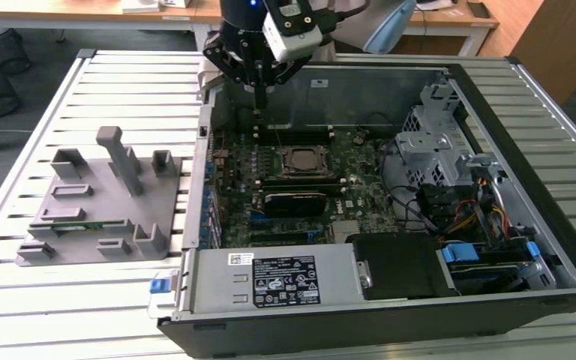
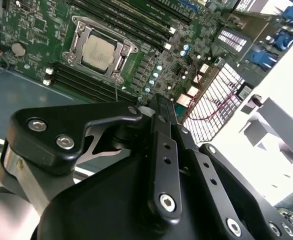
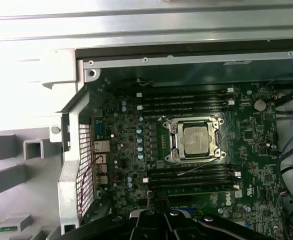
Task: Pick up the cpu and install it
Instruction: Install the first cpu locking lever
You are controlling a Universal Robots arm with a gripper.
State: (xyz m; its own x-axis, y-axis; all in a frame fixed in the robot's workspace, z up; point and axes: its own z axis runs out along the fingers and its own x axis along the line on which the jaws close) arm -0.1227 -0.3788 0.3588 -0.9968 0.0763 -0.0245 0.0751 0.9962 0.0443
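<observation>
The cpu (image 3: 196, 139) is seated in the motherboard socket (image 3: 172, 140) — the gripper (image 1: 259, 112), fingers closed together and empty, is held above the case's far side.

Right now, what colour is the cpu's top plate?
Pale silvery metal; the cpu shows best in the first wrist view.

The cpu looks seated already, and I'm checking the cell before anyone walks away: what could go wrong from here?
The cpu lies inside the socket frame, but whether it sits flat cannot be told; a tilted chip could harm the contacts. The gripper hangs over the motherboard near the case wall, so a careless move might strike the memory slots. The thin locking lever stands up unlatched beside the socket frame and might snag.
</observation>
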